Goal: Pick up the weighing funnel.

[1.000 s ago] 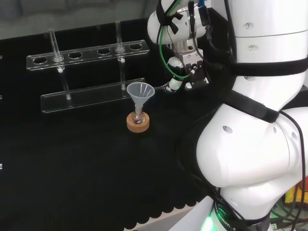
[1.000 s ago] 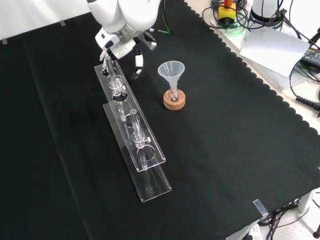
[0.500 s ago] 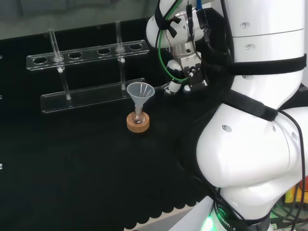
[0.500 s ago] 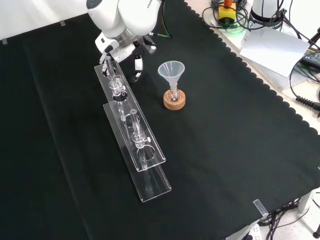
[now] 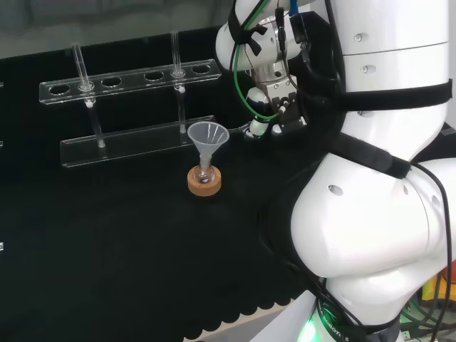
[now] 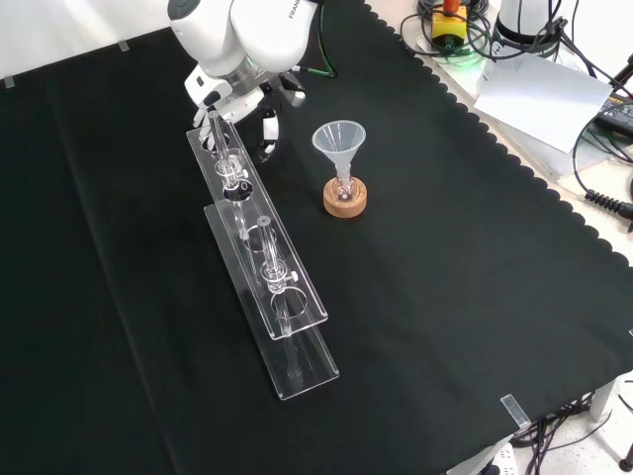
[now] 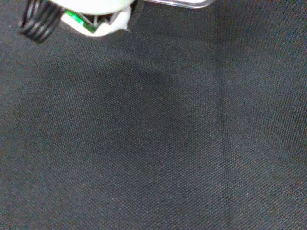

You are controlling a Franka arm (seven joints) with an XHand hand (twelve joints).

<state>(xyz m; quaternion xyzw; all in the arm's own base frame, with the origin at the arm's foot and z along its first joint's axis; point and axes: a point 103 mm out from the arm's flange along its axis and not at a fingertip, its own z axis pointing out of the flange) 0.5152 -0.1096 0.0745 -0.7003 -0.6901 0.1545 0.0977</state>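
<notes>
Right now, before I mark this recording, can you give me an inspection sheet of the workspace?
Surface: black cloth, lying flat, with a scalloped edge; no spill seen.
Job's things: nothing seen.
Clutter: clear rack holding tubes; funnel upright in a small flask on a cork ring.
Hand: hand low over the cloth in the front view, between the rack's far end and the funnel; open or shut cannot be told.
Cables: green cable along the arm; loose cables beyond the cloth's edge.
Surroundings: paper sheet on the bench beside the cloth.
</notes>
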